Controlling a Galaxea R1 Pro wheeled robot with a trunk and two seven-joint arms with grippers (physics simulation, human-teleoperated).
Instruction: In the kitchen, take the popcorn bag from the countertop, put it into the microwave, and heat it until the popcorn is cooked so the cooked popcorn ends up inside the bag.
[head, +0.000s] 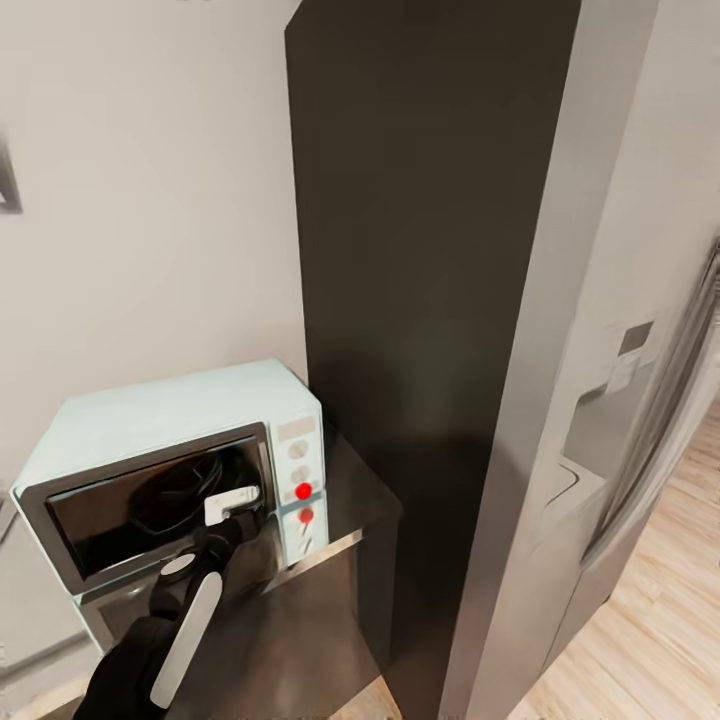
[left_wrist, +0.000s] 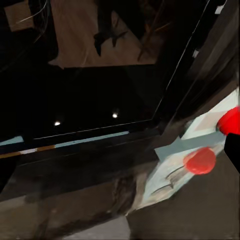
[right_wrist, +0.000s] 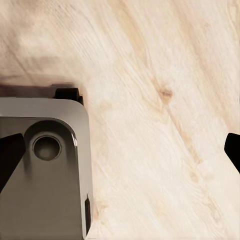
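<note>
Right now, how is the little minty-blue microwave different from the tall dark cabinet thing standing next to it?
The small pale mint-blue microwave is low and boxy, while the tall dark brown panel rises out of the head view's top. The microwave has a glossy dark glass door, round knobs and a red dot; the panel is plain and matte. The microwave sits on the shiny grey countertop; the panel stands just to its right. Both have flat, straight sides.
</note>
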